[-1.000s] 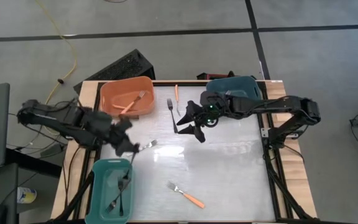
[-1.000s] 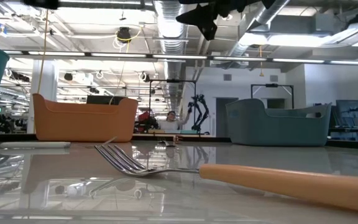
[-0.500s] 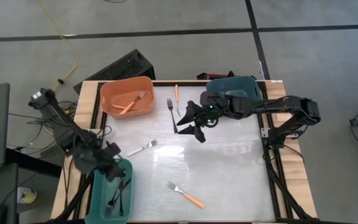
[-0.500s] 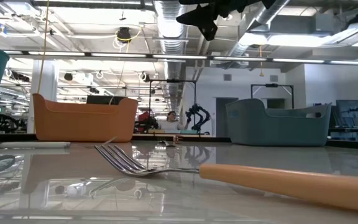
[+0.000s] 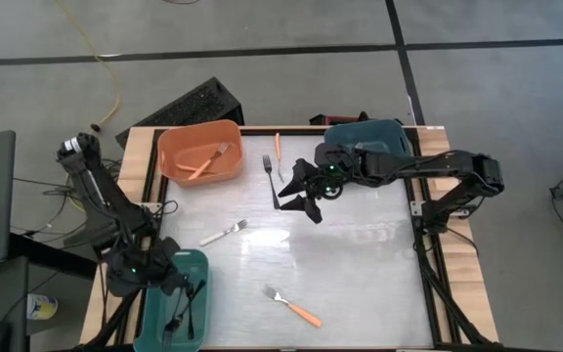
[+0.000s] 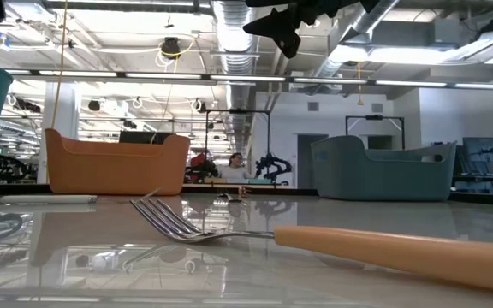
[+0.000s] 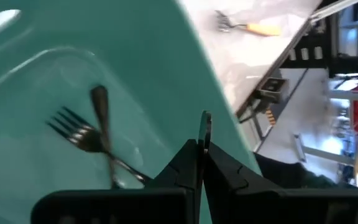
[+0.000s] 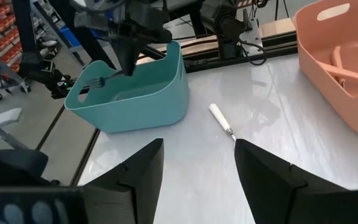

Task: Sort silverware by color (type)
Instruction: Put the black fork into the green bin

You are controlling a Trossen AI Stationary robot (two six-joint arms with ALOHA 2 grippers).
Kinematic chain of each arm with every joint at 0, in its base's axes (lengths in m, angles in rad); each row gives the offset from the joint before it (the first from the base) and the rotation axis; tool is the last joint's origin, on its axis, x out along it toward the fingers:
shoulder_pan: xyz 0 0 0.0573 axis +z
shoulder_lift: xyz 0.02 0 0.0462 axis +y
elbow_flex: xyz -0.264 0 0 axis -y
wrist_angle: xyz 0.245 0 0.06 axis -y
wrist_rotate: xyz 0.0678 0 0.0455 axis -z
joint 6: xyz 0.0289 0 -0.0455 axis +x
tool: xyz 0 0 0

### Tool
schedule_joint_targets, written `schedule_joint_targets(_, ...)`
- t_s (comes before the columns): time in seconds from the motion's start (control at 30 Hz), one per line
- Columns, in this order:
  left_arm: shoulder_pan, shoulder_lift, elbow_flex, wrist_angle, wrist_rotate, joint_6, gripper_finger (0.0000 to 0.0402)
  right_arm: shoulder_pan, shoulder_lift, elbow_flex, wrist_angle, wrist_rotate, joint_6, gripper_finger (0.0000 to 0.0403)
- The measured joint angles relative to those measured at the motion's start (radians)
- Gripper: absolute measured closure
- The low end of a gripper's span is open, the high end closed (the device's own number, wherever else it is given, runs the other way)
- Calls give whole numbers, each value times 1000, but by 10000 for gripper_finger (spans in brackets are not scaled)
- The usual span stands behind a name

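My left gripper (image 5: pixel 169 279) (image 7: pixel 202 146) hangs over the light teal bin (image 5: pixel 154 313), shut on a dark fork (image 8: pixel 98 79). Two more dark forks (image 7: pixel 89 134) lie on that bin's floor. My right gripper (image 5: pixel 286 194) (image 8: pixel 197 162) hovers open above the table's far middle and touches nothing. A white-handled fork (image 5: pixel 225 233) lies flat at mid-left. An orange-handled fork (image 5: pixel 294 306) (image 6: pixel 315 239) lies near the near edge. Another fork (image 5: pixel 269 168) and an orange-handled one (image 5: pixel 278 147) lie by the far edge. The orange bin (image 5: pixel 233 147) holds orange-handled forks (image 5: pixel 203 164). My left gripper pinches the dark fork between its two shut fingers (image 8: pixel 130 59), which come from above and point down. The fork sticks out about level from the fingertips, tines (image 8: pixel 89 82) away from them, lifted clear above the teal bin's rim. A thin end (image 7: pixel 205 124) shows past the fingertips.
A dark blue-grey bin (image 5: pixel 365 137) (image 6: pixel 379 171) stands at the far right corner, beside the right arm. The table's middle and near right are bare glossy surface (image 5: pixel 360 264). A black case (image 5: pixel 189 103) and a yellow cable lie on the floor beyond the far edge.
My left arm has swung away from the white-handled fork at mid-left, toward the near-left corner, and now hangs over the light teal bin. The white-handled fork has stayed on the table.
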Motion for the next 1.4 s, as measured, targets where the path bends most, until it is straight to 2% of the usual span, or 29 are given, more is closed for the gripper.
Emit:
schedule_joint_targets(0.37,0,0,-42,24,31,42,401,2,0,0,0,2,64,182)
schedule_joint_targets(0.63,1,0,-42,-2,6,20,398,2,0,0,0,2,76,182)
schedule_joint_targets(1.0,2,0,-42,-12,10,31,320,2,1,0,-10,2,71,182)
schedule_joint_targets(1.27,51,-45,-42,-22,182,73,273,0,1,0,-8,2,67,182)
schedule_joint_targets(1.4,85,-95,-42,-30,215,90,261,0,1,0,-7,2,56,182)
